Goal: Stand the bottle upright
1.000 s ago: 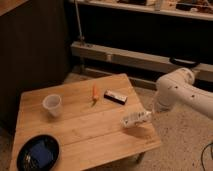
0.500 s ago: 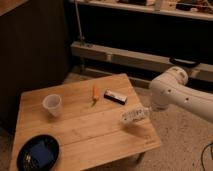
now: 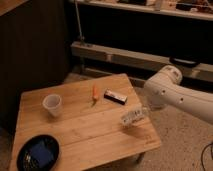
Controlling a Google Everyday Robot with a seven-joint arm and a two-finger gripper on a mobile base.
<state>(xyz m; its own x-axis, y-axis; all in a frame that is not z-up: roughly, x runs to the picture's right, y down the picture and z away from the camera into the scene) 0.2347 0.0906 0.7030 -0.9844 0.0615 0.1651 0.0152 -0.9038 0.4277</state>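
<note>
The hand (image 3: 142,114), at the counter's (image 3: 100,135) 3 o'clock edge, is clenched on the bottle (image 3: 131,117), which hangs tilted well above the wood, cap end toward 9 o'clock. The step in hand looks like the carry and turn; next, I judge, the bottle must be tipped vertical and set on its base. Bare boards lie toward 7 o'clock. The box (image 3: 115,97) sits near at 11, the cup (image 3: 52,104) well apart at 9.

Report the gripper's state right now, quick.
Gripper: shut on the bottle, at the right edge of the wooden table; the bottle is lifted and tilted, not upright.
</note>
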